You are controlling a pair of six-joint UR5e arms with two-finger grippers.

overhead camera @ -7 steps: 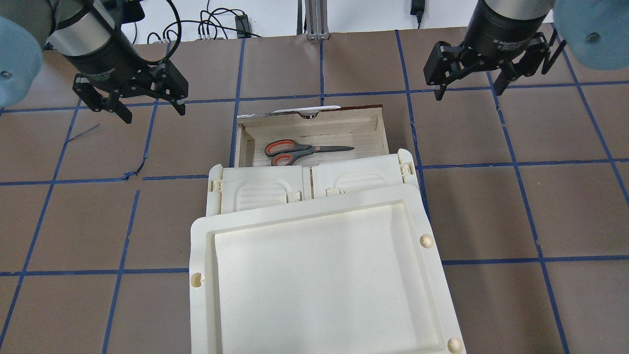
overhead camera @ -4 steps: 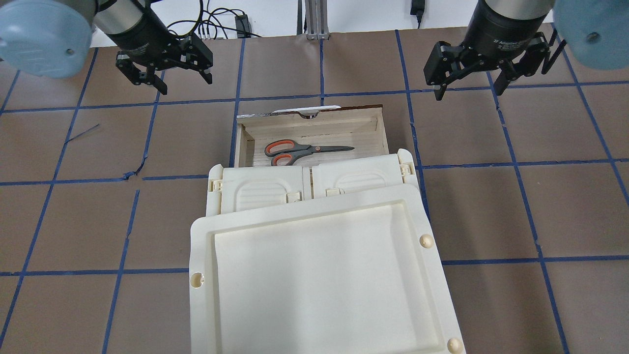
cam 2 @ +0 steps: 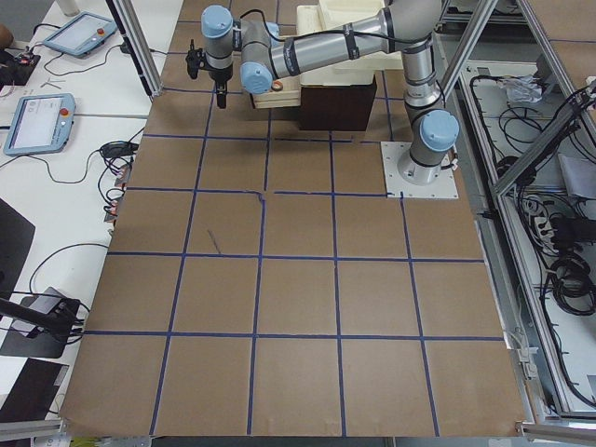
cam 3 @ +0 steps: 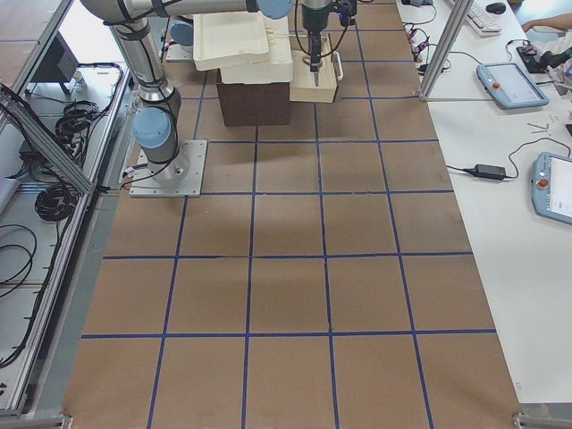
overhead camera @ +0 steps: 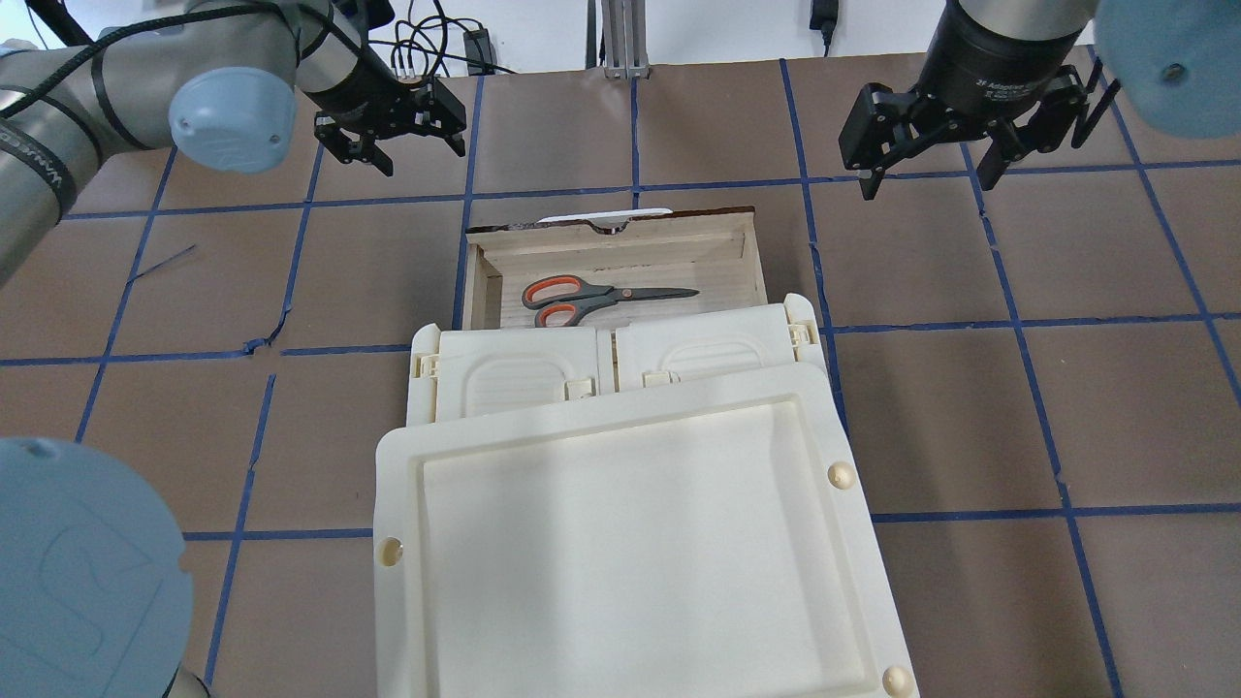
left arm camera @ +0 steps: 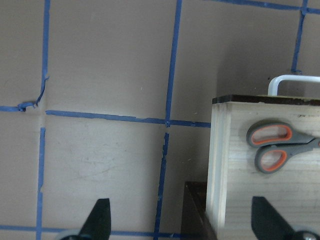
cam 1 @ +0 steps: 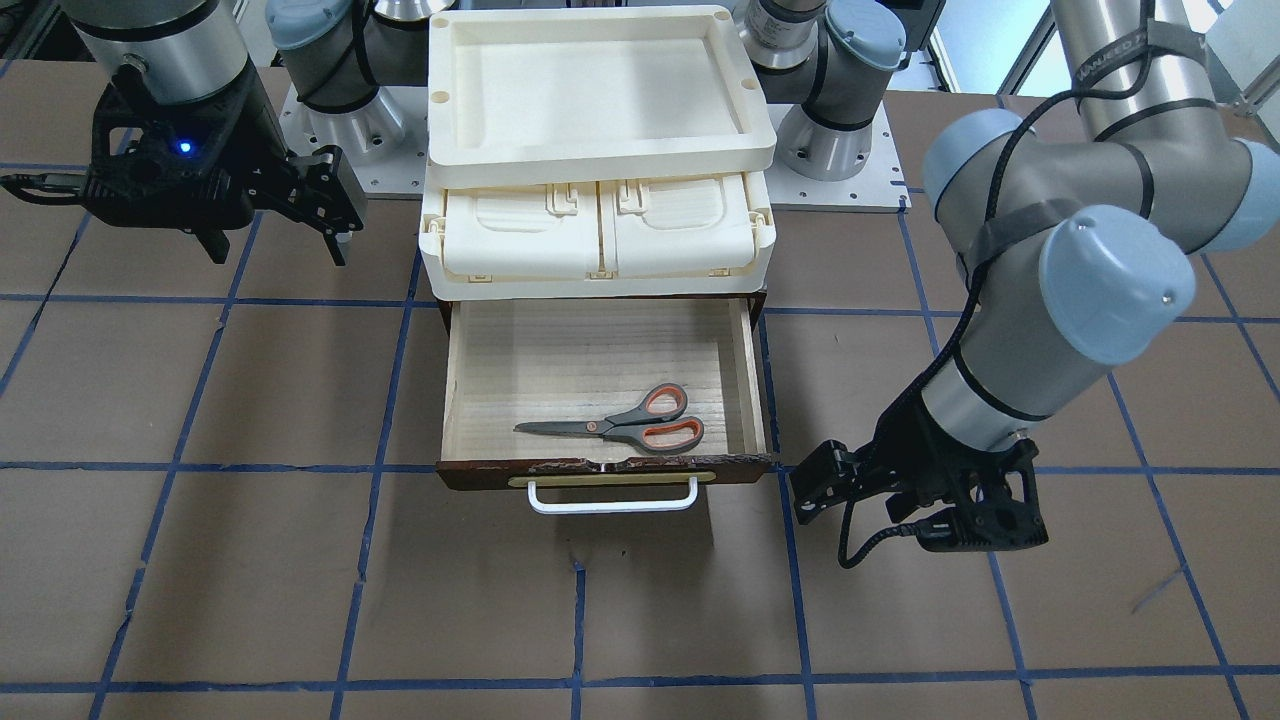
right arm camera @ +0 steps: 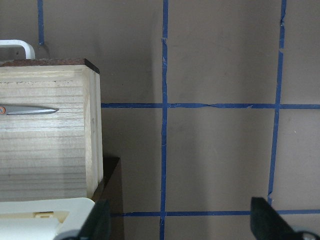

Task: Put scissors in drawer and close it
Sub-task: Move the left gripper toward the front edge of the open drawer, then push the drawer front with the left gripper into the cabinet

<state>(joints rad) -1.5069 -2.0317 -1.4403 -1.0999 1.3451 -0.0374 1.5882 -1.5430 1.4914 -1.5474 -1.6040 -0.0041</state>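
Note:
The scissors with grey-and-orange handles lie flat inside the open drawer, handles towards the robot's left. They also show in the front view, the left wrist view and, as a blade tip only, the right wrist view. The drawer is pulled out, its white bar handle facing away from the robot. My left gripper is open and empty, beyond the drawer's front left corner; it also shows in the front view. My right gripper is open and empty, off the drawer's right side.
Cream plastic trays are stacked on the dark cabinet above the drawer, also seen from the front. The brown table carries a blue tape grid. Cables lie at the far edge.
My left arm has swung away from the robot and to the right, nearer the drawer's front left corner. The right gripper, scissors and drawer have not moved.

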